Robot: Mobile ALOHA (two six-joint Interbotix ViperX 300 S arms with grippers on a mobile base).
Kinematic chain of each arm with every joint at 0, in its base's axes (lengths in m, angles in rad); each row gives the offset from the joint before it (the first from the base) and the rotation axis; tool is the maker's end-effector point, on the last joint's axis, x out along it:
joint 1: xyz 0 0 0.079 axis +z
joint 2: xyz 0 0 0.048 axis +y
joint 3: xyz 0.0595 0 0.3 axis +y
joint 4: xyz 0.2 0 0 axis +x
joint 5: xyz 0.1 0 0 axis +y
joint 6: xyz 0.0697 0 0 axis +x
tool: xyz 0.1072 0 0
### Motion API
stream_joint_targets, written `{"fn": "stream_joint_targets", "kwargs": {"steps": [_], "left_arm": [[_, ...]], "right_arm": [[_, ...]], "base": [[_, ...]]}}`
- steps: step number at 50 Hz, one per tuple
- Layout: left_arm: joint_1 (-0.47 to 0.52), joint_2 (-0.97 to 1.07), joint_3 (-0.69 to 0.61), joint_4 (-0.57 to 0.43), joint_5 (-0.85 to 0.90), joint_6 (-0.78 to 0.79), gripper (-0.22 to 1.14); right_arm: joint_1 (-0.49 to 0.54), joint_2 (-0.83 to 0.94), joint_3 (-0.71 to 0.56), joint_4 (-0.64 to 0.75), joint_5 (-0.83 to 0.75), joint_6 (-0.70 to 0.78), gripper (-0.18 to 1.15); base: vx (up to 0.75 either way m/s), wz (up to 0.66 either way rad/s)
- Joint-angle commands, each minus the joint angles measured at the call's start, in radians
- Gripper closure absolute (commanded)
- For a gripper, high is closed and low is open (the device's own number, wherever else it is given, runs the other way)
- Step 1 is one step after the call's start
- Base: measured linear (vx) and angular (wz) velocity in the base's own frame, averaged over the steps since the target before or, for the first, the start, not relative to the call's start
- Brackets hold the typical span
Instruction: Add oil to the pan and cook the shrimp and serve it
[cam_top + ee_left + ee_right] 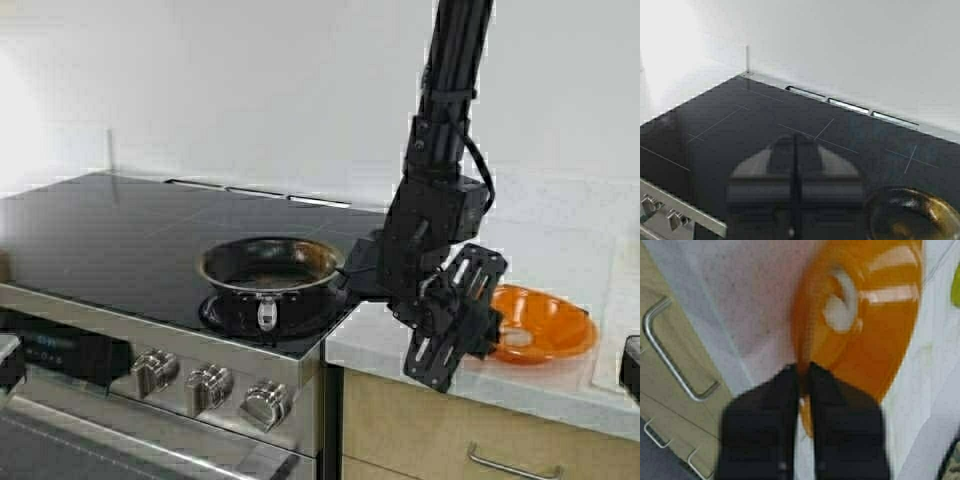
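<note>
The right gripper (802,377) has its two dark fingers (832,390) closing on the near rim of the orange bowl (875,335), the rim passing up between them. Just past the fingertips, inside the bowl, lies the shrimp (840,302), a pale curl resting against the sloping wall. In the high view the same gripper (478,318) is turned on its side at the bowl's (545,325) edge, above the pale counter (560,385).

The grip looks likely to be thin, only a sliver of rim, so I judge the bowl could pivot or slip out when lifted, and a tilt begun too early would drop the shrimp on the counter or the black cooktop (110,235) short of the pan (270,270). The pan stands well off to the fingers' far side, dark inside with a brownish sheen at its bottom (912,215); carrying across that gap, the arm could knock the pan's rim.

The left gripper (795,170) is held high, back from the cooktop, its fingers pressed together with nothing between them. The oil jug is not in view
</note>
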Motion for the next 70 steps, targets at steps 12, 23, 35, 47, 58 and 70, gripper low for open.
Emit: {"fn": "stream_joint_targets", "kwargs": {"steps": [12, 23, 35, 47, 58, 70], "left_arm": [[0.002, 0.011, -0.015, 0.0, -0.005, 0.0, 0.89], [0.002, 0.009, -0.014, -0.002, -0.005, 0.0, 0.89], [0.002, 0.011, -0.015, 0.0, -0.005, 0.0, 0.89], [0.002, 0.011, -0.015, 0.0, -0.005, 0.0, 0.89], [0.002, 0.011, -0.017, 0.0, -0.005, 0.0, 0.89], [0.002, 0.009, -0.017, 0.0, -0.005, 0.0, 0.89]], "right_arm": [[0.005, -0.086, -0.015, 0.028, 0.003, -0.055, 0.92], [0.06, -0.244, -0.021, 0.031, -0.002, -0.067, 0.92], [0.1, -0.399, -0.109, 0.063, -0.043, -0.15, 0.92], [0.1, -0.462, -0.298, 0.144, -0.164, -0.239, 0.92], [0.077, -0.423, -0.463, 0.161, -0.264, -0.247, 0.92], [-0.009, -0.368, -0.548, 0.291, -0.508, -0.241, 0.92]], "base": [[0.0, 0.0], [0.0, 0.0], [0.0, 0.0], [0.0, 0.0], [0.0, 0.0], [0.0, 0.0]]}}
